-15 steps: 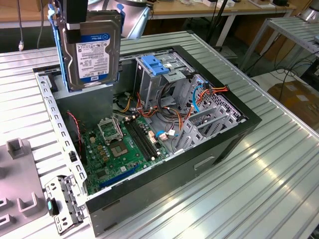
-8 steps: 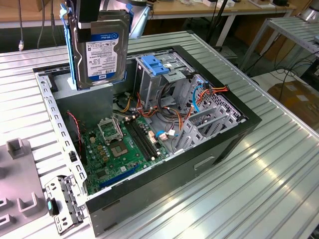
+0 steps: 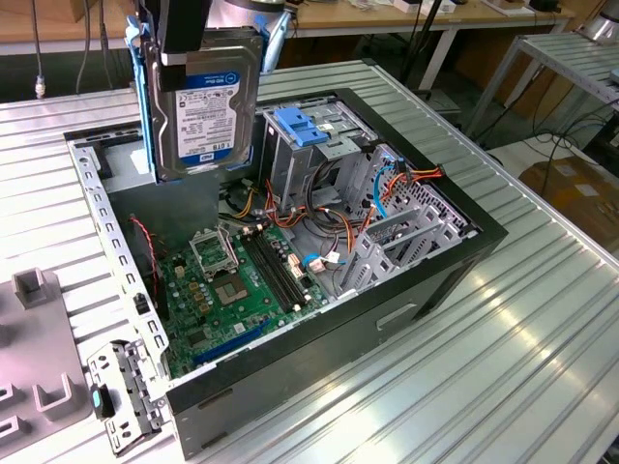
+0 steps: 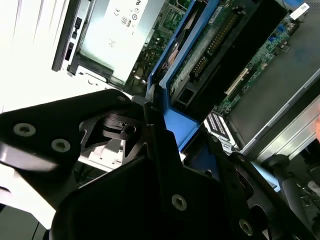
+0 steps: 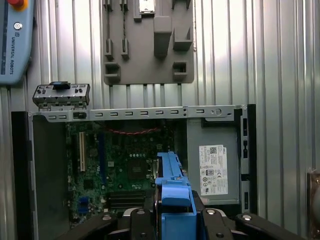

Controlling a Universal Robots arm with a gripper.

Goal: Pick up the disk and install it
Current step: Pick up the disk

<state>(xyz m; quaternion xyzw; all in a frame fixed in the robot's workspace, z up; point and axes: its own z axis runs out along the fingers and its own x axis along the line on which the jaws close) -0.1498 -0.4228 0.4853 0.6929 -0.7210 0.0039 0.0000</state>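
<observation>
High over the open computer case, the disk hangs upright in the gripper, label facing the exterior camera and its blue plastic frame running down the edge on the exterior view's left. The fingers are closed on that blue frame, one on each side, as both wrist views show. The disk touches nothing else.

Just beside it, to the exterior view's right, stands the metal drive cage, topped by a blue latch. Orange, red and blue cables spill from the cage across the case floor. The green motherboard lies flat beneath them (partly hidden by the disk in the first wrist view).

In the first wrist view, the grey power supply with its white sticker sits in a corner of the case, beside the disk's blue frame.

The case lies on a ribbed aluminium tabletop. A grey fixture plate, a small metal bracket and a teach pendant rest outside the case, well apart from the disk.
</observation>
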